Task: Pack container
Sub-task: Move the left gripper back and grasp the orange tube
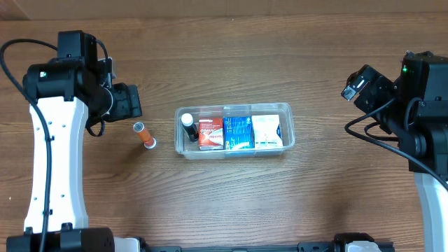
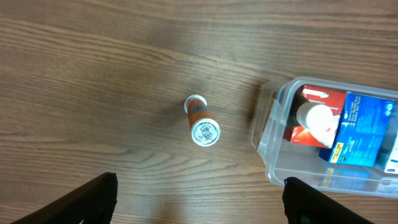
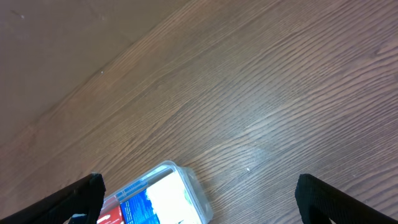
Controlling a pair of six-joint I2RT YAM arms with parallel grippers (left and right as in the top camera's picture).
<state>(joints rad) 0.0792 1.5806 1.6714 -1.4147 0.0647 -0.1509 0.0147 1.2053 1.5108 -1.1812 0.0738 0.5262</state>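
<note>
The clear plastic container (image 1: pixel 288 111) sits mid-table and holds a red carton (image 1: pixel 210 133), a blue carton (image 1: pixel 239 131), a white carton (image 1: pixel 267 131) and a dark bottle with a white cap (image 1: pixel 187 124). An orange tube with a white cap (image 1: pixel 145 135) stands on the table left of it. My left gripper (image 1: pixel 133 101) is open and empty, up and left of the tube; in the left wrist view the tube (image 2: pixel 201 120) stands ahead of the open fingers (image 2: pixel 200 196), the container (image 2: pixel 267 134) to its right. My right gripper (image 1: pixel 355 82) is open and empty, far right; the container's corner (image 3: pixel 189 180) shows in the right wrist view between the fingers (image 3: pixel 199 196).
Bare wooden tabletop (image 1: pixel 231 196) surrounds the container. The arm bases stand at the front left (image 1: pixel 49 210) and front right (image 1: pixel 430 203) corners.
</note>
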